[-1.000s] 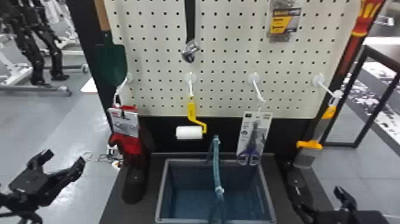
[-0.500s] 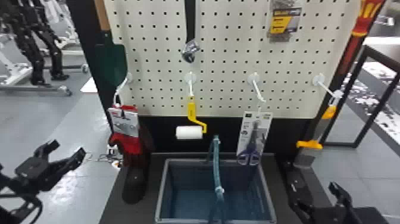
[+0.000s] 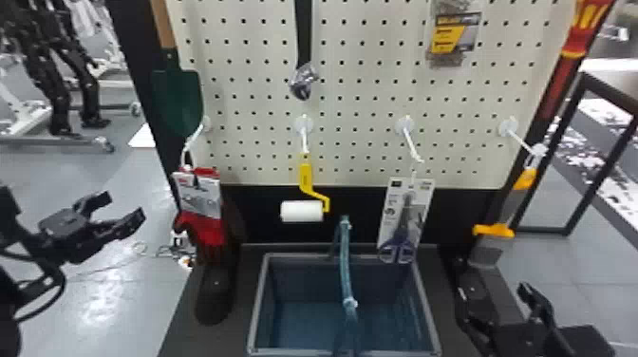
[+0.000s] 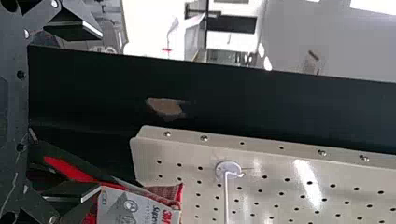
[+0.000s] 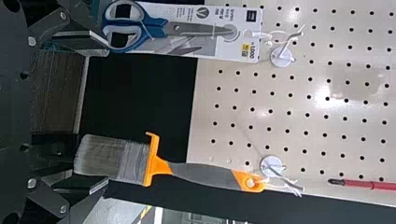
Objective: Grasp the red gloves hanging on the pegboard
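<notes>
From the head view the task looks barely begun; the red gloves (image 3: 201, 228) hang untouched on their card from the leftmost hook (image 3: 192, 142) of the pegboard (image 3: 361, 85), low at its left edge; the left pincer (image 3: 118, 209) is spread wide out over the floor, at about the gloves' height, apart from them and on their left, with nothing in it; the right pincer (image 3: 503, 304) sits low at the far right, well apart from the gloves (parked, I judge); in the left wrist view the two fingers stand wide, and the red fabric and the card's corner show beside one finger, not centred in the gap, so closing in, centring and gripping all appear to remain; in the right wrist view its fingers are likewise wide and empty, facing the packed scissors (image 5: 140, 25) and a paintbrush (image 5: 140, 163) on the board.
</notes>
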You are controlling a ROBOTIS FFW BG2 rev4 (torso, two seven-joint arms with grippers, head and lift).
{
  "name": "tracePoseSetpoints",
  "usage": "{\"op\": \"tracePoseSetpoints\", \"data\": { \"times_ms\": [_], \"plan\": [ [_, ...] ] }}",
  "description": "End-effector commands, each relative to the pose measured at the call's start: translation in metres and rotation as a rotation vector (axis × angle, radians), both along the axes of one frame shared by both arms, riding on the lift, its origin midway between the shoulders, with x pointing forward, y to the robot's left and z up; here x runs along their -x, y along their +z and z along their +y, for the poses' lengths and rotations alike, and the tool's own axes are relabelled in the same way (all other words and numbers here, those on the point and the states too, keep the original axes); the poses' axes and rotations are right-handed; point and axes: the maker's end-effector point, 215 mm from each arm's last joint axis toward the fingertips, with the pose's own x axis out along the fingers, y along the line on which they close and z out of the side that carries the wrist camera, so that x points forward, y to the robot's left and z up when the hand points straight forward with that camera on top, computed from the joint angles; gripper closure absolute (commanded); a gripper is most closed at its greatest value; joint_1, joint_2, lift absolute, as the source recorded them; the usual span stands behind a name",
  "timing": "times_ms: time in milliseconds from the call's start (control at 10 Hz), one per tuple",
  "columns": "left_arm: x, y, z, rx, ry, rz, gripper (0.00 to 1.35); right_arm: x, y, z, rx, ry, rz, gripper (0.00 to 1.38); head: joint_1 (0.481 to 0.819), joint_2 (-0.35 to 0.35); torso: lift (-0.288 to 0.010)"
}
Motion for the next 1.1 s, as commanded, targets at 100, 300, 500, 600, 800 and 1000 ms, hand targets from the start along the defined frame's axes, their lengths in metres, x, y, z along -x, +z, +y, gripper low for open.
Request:
{"op": "tracePoseSetpoints", "data": {
  "times_ms": [100, 300, 500, 600, 800, 1000],
  "plan": [
    [-0.017, 0.006, -0.027, 0.001, -0.094, 0.035, 0.17, -0.001, 0.0, 0.003, -0.001, 0.009, -0.008, 0.26, 0.549, 0.0, -0.1],
    [-0.021, 0.002, -0.059, 0.032, -0.189, 0.076, 0.17, -0.004, 0.003, 0.005, 0.0, 0.018, -0.015, 0.26, 0.549, 0.0, -0.1],
    [-0.021, -0.002, -0.095, 0.073, -0.283, 0.111, 0.17, -0.006, 0.003, 0.008, -0.001, 0.03, -0.015, 0.26, 0.549, 0.0, -0.1],
    [-0.021, -0.003, -0.11, 0.068, -0.32, 0.123, 0.17, -0.006, 0.002, 0.008, 0.0, 0.032, -0.015, 0.26, 0.549, 0.0, -0.1],
    [-0.019, -0.001, -0.135, 0.084, -0.386, 0.139, 0.17, -0.008, 0.002, 0.011, -0.002, 0.039, -0.016, 0.26, 0.549, 0.0, -0.1],
    [-0.02, -0.003, -0.146, 0.044, -0.415, 0.152, 0.17, -0.008, 0.003, 0.011, -0.004, 0.039, -0.018, 0.26, 0.549, 0.0, -0.1]
  ]
}}
